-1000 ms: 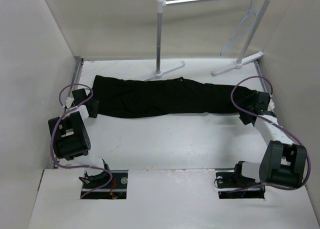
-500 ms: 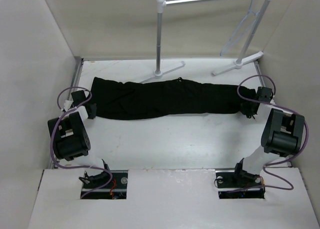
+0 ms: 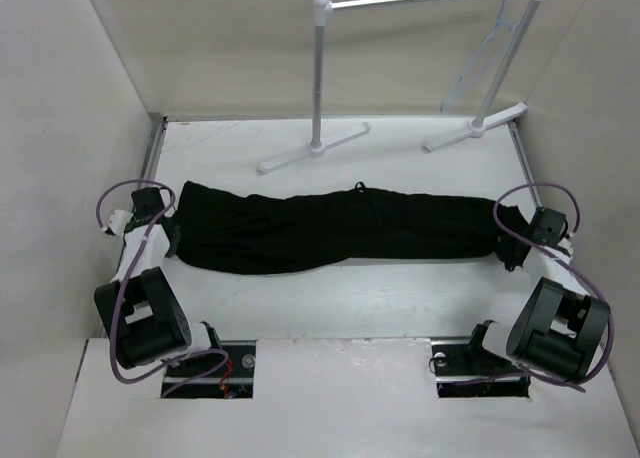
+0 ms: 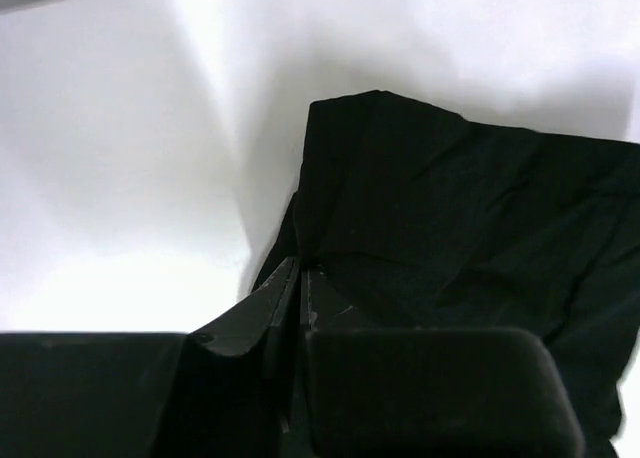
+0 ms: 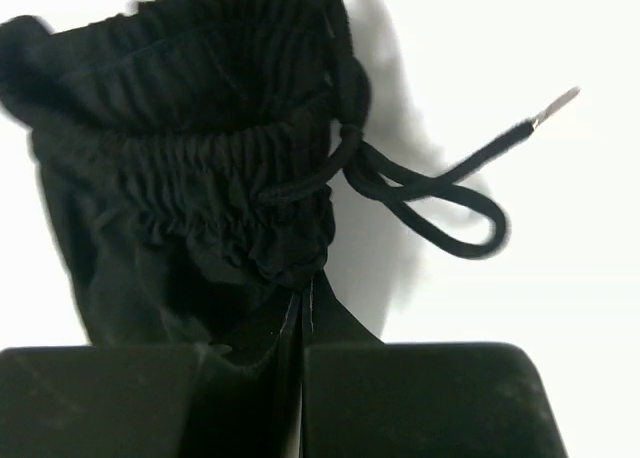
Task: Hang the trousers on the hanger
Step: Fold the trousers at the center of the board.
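The black trousers (image 3: 330,223) lie stretched flat, left to right, across the middle of the table. My left gripper (image 3: 172,236) is at their left end, shut on the edge of the leg fabric (image 4: 450,228), its jaws (image 4: 298,273) pinched together with cloth between them. My right gripper (image 3: 510,250) is at the right end, shut (image 5: 303,296) on the gathered waistband (image 5: 200,178). The drawstring (image 5: 440,208) trails loose on the table beside it. The pale hanger (image 3: 488,53) hangs from the rack's rod at the far right, away from the trousers.
The white garment rack (image 3: 320,68) stands at the back, with its flat feet (image 3: 315,148) on the table just beyond the trousers. Side walls close in left and right. Bare table (image 3: 340,298) lies between the trousers and the arm bases.
Both grippers have closed on the ends of the trousers. The garment has been drawn toward the near side, off the rack's feet, and both arms have pulled back.
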Action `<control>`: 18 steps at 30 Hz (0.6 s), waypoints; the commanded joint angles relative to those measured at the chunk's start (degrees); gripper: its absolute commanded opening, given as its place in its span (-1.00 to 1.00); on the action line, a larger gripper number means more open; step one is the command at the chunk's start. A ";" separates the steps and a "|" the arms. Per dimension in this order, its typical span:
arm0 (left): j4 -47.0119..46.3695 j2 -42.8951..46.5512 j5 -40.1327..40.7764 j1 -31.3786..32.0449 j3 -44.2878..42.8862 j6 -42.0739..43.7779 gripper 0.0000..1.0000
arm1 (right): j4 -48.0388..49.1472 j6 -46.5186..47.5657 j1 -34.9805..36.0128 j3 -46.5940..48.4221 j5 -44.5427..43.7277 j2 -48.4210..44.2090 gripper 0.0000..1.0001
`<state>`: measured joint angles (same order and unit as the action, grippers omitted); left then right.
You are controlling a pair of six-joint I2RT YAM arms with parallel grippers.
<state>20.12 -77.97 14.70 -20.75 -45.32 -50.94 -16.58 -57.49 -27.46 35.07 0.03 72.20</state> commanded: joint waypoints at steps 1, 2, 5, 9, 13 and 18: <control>5.72 4.31 9.64 -0.74 3.56 1.37 -0.91 | -0.74 -1.48 -1.24 -3.95 -3.99 -3.20 -0.96; 5.98 5.02 9.99 -0.39 4.44 1.28 -0.86 | -0.74 -1.48 -1.23 -3.96 -3.99 -3.21 -0.96; 6.59 7.04 8.95 -0.30 5.16 1.02 -0.35 | -0.74 -1.48 -1.23 -3.96 -3.99 -3.21 -0.96; 12.56 12.92 8.77 1.10 -0.01 0.84 0.06 | -8.10 2.03 0.70 2.00 -6.26 -10.92 0.33; 15.39 17.42 11.31 6.36 -6.96 1.45 0.13 | -13.73 4.93 2.19 8.42 -10.13 -17.35 0.48; 10.13 7.87 5.53 15.33 -11.62 4.17 0.15 | -13.06 8.62 6.84 10.98 -13.13 -17.29 0.46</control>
<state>31.38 -64.07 22.90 -8.99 -54.94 -49.01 -28.03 -52.34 -22.94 44.69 -9.74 53.28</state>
